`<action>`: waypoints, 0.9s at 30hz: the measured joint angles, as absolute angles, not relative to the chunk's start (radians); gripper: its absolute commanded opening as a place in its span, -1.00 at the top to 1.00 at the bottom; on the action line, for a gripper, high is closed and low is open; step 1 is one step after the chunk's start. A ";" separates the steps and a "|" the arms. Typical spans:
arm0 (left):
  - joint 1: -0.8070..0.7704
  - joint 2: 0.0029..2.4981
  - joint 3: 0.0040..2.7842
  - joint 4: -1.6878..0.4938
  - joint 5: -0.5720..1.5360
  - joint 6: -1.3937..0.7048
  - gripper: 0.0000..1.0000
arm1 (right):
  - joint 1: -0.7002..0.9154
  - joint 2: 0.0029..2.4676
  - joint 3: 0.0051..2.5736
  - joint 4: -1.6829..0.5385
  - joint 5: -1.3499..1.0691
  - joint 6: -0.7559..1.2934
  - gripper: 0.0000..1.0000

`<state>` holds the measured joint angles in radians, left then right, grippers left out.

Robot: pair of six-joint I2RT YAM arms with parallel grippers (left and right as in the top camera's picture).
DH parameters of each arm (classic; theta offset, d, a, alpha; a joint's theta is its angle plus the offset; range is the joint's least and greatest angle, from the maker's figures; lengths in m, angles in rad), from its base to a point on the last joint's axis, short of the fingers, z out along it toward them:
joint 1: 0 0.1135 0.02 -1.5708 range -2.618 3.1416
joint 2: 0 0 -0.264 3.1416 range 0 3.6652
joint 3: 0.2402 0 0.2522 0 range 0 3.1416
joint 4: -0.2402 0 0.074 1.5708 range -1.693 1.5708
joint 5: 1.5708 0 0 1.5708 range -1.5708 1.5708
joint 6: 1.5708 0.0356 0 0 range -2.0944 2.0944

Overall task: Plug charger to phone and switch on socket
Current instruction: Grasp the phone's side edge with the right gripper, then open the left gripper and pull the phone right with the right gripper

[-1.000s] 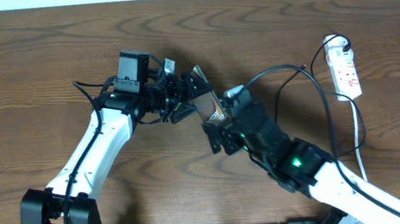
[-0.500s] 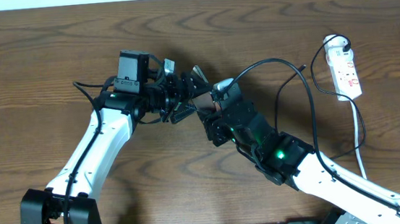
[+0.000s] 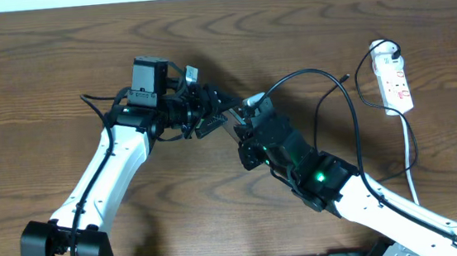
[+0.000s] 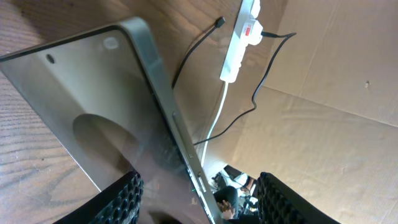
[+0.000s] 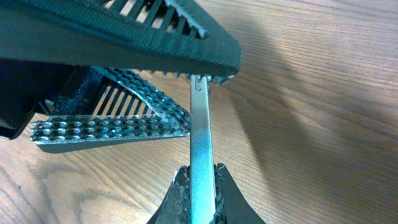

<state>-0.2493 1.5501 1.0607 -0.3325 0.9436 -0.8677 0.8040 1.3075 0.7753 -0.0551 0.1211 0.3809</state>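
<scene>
Phone is being held on edge over the wooden bench, caught between the two pincers; whether it is touching the wood we cannot tell. Well off to the right of the right pincer, the socket is lying flat with the charger plugged into its far end. The right pincer is pinching together on the phone's thin metal edge. The left pincer is standing apart around the slab, one pad clear of it.

We are judging the phone stiff, light and slick-sided, with a face that could crack. So we are favouring a hold across its long edges, leaving the port end free. The charger is looking thin and limp. Its connector tip is lying loose near the socket, well apart from both pincers.

Against a second ago, the right pincer is now at the phone and closed, where it was further off and gaping. The left pincer is narrowing.
</scene>
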 measured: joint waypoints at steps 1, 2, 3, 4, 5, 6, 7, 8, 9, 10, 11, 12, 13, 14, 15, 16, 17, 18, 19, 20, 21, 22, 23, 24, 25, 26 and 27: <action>-0.249 1.550 1.061 -0.333 0.944 -0.868 -0.20 | 0.804 1.307 0.775 -0.056 0.120 0.381 0.98; -0.249 1.550 1.061 -0.333 0.944 -0.868 -0.22 | 0.804 1.305 0.775 -0.056 0.120 0.381 0.98; -0.249 1.550 1.061 -0.332 0.944 -0.867 -0.28 | 0.804 1.303 0.775 -0.057 0.120 0.381 0.98; -0.249 1.550 1.061 -0.332 0.944 -0.868 -0.33 | 0.804 1.299 0.775 -0.059 0.121 0.381 0.98; -0.249 1.550 1.061 -0.333 0.944 -0.866 -0.39 | 0.803 1.294 0.775 -0.064 0.121 0.380 0.98; -0.249 1.550 1.061 -0.332 0.944 -0.864 -0.43 | 0.803 1.287 0.775 -0.073 0.125 0.379 0.98; -0.249 1.550 1.061 -0.332 0.944 -0.862 -0.47 | 0.802 1.277 0.775 -0.091 0.133 0.378 0.98; -0.249 1.550 1.061 -0.331 0.944 -0.856 -0.53 | 0.802 1.269 0.775 -0.109 0.140 0.378 0.99; -0.249 1.550 1.061 -0.326 0.944 -0.852 -0.64 | 0.801 1.260 0.775 -0.128 0.152 0.378 0.98; -0.245 1.550 1.061 -0.314 0.944 -0.836 -0.77 | 0.799 1.255 0.775 -0.143 0.156 0.378 0.98; -0.241 1.550 1.061 -0.303 0.944 -0.829 -0.80 | 0.789 1.243 0.775 -0.170 0.161 0.380 0.98; -0.234 1.550 1.061 -0.297 0.942 -0.816 -0.82 | 0.779 1.234 0.775 -0.187 0.164 0.388 0.98; -0.228 1.550 1.061 -0.292 0.936 -0.800 -0.87 | 0.768 1.221 0.775 -0.209 0.168 0.400 0.98; -0.211 1.550 1.061 -0.291 0.931 -0.786 -0.89 | 0.756 1.201 0.774 -0.231 0.173 0.415 0.98; -0.196 1.550 1.061 -0.291 0.920 -0.767 -0.91 | 0.746 1.179 0.774 -0.255 0.174 0.434 0.98; -0.181 1.548 1.061 -0.292 0.909 -0.748 -0.93 | 0.734 1.151 0.774 -0.282 0.172 0.453 0.98; -0.167 1.546 1.061 -0.295 0.900 -0.730 -0.93 | 0.724 1.120 0.773 -0.310 0.171 0.473 0.98; -0.154 1.540 1.061 -0.301 0.890 -0.714 -0.94 | 0.708 1.077 0.773 -0.347 0.163 0.502 0.98; -0.141 1.531 1.061 -0.312 0.881 -0.694 -0.95 | 0.695 1.042 0.773 -0.379 0.153 0.527 0.98; -0.128 1.515 1.061 -0.326 0.871 -0.672 -0.96 | 0.677 0.994 0.773 -0.422 0.142 0.566 0.98; -0.115 1.493 1.061 -0.344 0.854 -0.649 -0.97 | 0.657 0.947 0.773 -0.462 0.129 0.607 0.98; -0.105 1.468 1.061 -0.365 0.838 -0.628 -1.00 | 0.637 0.906 0.773 -0.500 0.116 0.649 0.97; -0.095 1.434 1.061 -0.391 0.815 -0.607 -1.00 | 0.614 0.856 0.773 -0.546 0.103 0.703 0.97; -0.089 1.399 1.061 -0.423 0.788 -0.588 -0.97 | 0.597 0.821 0.773 -0.584 0.093 0.748 0.97; -0.086 1.369 1.061 -0.448 0.765 -0.573 -0.96 | 0.582 0.792 0.773 -0.617 0.084 0.786 0.97; -0.084 1.323 1.061 -0.487 0.729 -0.553 -0.96 | 0.567 0.760 0.773 -0.657 0.077 0.839 0.98; -0.085 1.293 1.061 -0.512 0.706 -0.539 -0.96 | 0.555 0.730 0.773 -0.692 0.071 0.896 0.97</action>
<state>-0.0849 1.2930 1.0607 -0.5121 0.7063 -0.5392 0.5549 0.7296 0.7734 -0.6922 0.0711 0.8955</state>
